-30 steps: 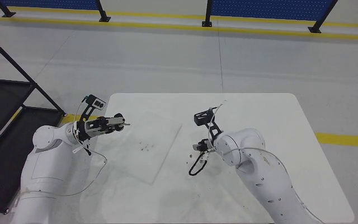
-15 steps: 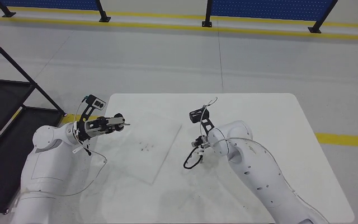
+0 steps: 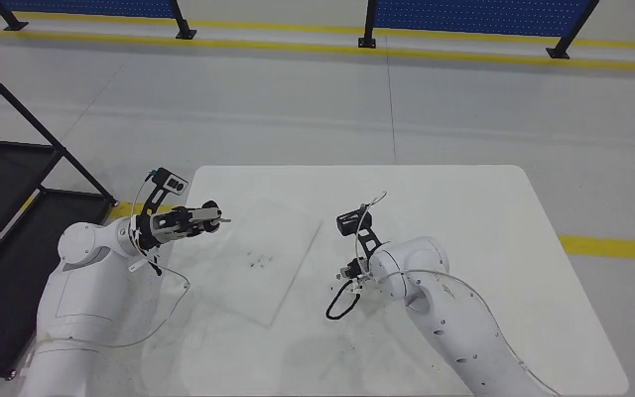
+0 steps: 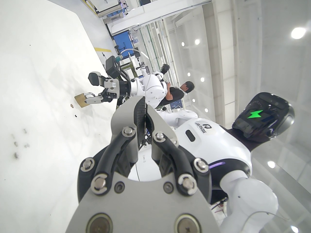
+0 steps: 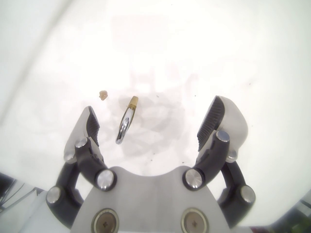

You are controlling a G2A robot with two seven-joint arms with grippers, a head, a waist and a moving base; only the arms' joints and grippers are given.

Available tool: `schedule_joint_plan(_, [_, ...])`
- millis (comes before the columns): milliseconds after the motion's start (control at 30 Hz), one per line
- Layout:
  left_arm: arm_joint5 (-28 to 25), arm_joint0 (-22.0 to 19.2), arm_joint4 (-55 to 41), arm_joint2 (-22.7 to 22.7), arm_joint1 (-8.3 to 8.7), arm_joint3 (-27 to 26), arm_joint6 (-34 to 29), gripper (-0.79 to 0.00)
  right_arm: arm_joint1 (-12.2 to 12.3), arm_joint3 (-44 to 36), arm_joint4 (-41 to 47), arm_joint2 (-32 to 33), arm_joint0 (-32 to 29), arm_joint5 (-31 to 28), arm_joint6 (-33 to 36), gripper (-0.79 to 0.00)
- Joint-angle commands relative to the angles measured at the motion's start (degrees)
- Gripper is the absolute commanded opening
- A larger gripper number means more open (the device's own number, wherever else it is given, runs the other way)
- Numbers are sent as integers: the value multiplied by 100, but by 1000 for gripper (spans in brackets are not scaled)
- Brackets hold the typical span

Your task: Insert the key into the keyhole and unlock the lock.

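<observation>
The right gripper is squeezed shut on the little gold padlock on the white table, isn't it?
No, the right gripper is open, not squeezed shut. The right wrist view shows the little gold padlock with its silver shackle lying on the white table between the spread fingers.

Floor: pale grey glossy floor [image 3: 298,109] around the table.
Markings: yellow painted stripe [image 3: 278,45] along the far side; a second yellow stretch [image 3: 595,245] past the table's right edge.
Barriers: blue panel screens on black angled feet [image 3: 476,14], standing along the far stripe.
Furniture: white rectangular table with rounded corners [image 3: 466,198]; black metal-framed rack [image 3: 30,169] near its left end.
Ceiling: high and white, with round bright lamps [image 4: 298,33] and a broad white beam [image 4: 170,8].
</observation>
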Motion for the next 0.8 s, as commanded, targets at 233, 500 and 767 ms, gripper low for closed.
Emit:
schedule_joint_plan(233, [0, 0, 0, 0, 0, 0, 0, -785, -6, 73, 120, -169, -47, 0, 0, 0])
schedule_joint_plan(500, [0, 0, 0, 0, 0, 0, 0, -785, -6, 234, 250, -252, 77, 0, 0, -474])
schedule_joint_plan(767, [0, 0, 0, 0, 0, 0, 0, -785, 31, 435, 445, -369, 190, 0, 0, -616])
